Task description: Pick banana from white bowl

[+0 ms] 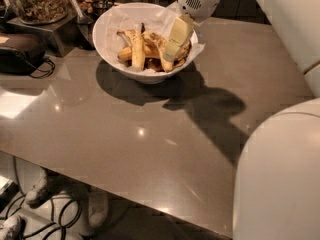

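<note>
The white bowl (112, 21), lined with crinkled white paper, stands at the table's far edge. Several bananas lie in it. The brown-speckled banana (156, 40) lies at the right of the pile. A paler banana with a long stem (136, 51) lies left of it. My gripper (170, 53) comes down from the upper right and reaches into the right side of the bowl, right at the speckled banana and partly covering it. I cannot tell whether it grips the banana.
A jar of nuts (37, 1) on a metal stand is at the far left, next to the bowl. A black device with a cable (20, 51) lies below it. My white arm (280, 174) fills the lower right. Cables lie on the floor (55, 219).
</note>
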